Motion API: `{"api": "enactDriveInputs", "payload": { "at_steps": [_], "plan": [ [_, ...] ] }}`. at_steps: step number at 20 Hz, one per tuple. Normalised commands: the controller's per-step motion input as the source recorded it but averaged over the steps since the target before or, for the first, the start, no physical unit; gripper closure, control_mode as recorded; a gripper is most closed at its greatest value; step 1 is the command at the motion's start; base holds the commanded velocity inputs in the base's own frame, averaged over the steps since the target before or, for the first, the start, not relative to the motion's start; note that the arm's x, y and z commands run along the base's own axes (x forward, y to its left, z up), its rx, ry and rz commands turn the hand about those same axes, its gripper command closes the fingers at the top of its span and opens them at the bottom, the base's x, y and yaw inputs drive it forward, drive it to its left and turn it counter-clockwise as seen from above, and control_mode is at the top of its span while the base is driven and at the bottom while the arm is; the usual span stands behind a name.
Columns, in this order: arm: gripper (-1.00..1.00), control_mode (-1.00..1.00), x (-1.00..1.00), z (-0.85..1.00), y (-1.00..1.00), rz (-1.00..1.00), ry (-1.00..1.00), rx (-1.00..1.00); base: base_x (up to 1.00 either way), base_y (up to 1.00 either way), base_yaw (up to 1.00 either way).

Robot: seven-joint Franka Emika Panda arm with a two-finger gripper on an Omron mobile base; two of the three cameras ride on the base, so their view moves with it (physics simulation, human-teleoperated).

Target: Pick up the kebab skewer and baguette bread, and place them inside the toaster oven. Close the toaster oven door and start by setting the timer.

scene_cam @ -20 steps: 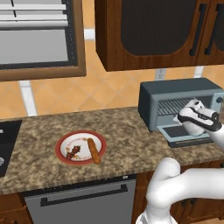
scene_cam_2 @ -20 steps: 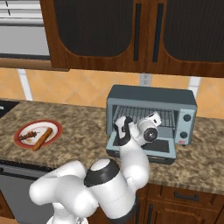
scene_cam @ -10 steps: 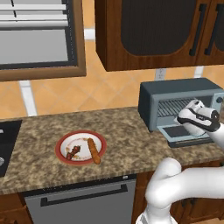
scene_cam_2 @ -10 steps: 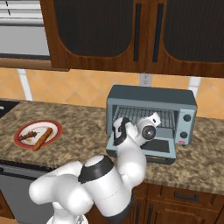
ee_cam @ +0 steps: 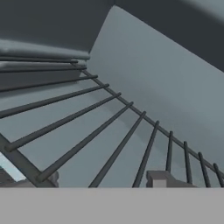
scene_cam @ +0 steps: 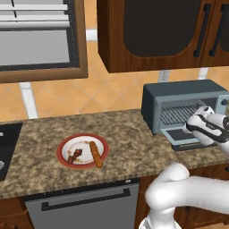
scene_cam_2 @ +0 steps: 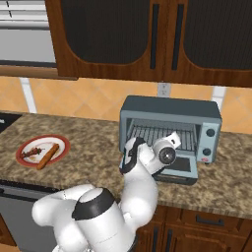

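Toaster oven (scene_cam_2: 170, 125) door (scene_cam_2: 174, 168) down, gripper (ee_cam: 103, 181) at wire rack (ee_cam: 87, 131), fingers apart; skewer (scene_cam: 75, 155) and baguette (scene_cam: 95, 154) on plate (scene_cam: 64, 147).

Red-rimmed plate (scene_cam: 103, 147) on granite counter (scene_cam: 129, 134)

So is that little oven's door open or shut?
Open. The toaster oven door lies folded down flat, and the wire rack inside shows bare.

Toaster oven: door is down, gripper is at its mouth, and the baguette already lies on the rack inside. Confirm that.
Not quite. The baguette is on the red plate beside the kebab skewer, as the left base view shows. The toaster oven door is down, gripper at its mouth.
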Motion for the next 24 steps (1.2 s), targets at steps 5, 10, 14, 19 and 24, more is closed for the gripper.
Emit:
{"api": "enactDriveInputs", "payload": {
  "at_steps": [5,10,14,19,24],
  "plan": [
    [1.00,-1.00,-0.43,0.36,-0.03,0.01,0.11,0.15,0.00,0.00,0.00],
    [1.00,-1.00,-0.47,0.41,-0.05,0.02,0.13,0.16,0.00,0.00,0.00],
    [1.00,-1.00,-0.45,0.40,-0.04,0.03,0.13,0.15,0.00,0.00,0.00],
    [1.00,-1.00,-0.43,0.53,-0.10,0.05,0.13,0.13,0.00,0.00,0.00],
    [1.00,-1.00,-0.56,0.92,0.00,0.07,0.09,0.08,0.00,0.00,0.00]
  ]
}}
